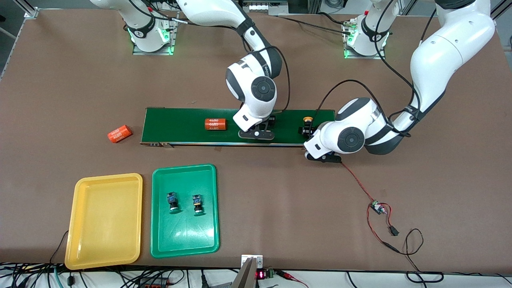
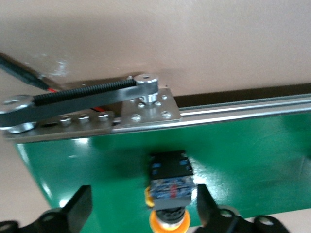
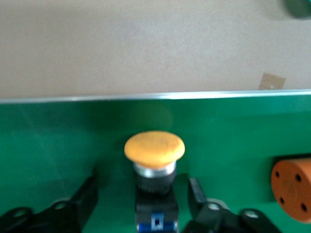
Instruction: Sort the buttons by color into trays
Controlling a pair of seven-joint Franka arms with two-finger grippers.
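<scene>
Each yellow-capped black-and-blue push-button lies between an open, straddling end effector on the long dark-green conveyor belt (image 1: 192, 120): one button (image 3: 154, 167) under the right end effector (image 3: 141, 196), the other button (image 2: 170, 182) under the left end effector (image 2: 143, 206).

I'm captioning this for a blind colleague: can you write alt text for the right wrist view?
A yellow-orange button stands on the green conveyor belt, between the open fingers of the right gripper, which do not touch it. An orange cylinder lies beside it on the belt.

Two buttons (image 1: 185, 203) in one tray (image 1: 160, 240)
</scene>
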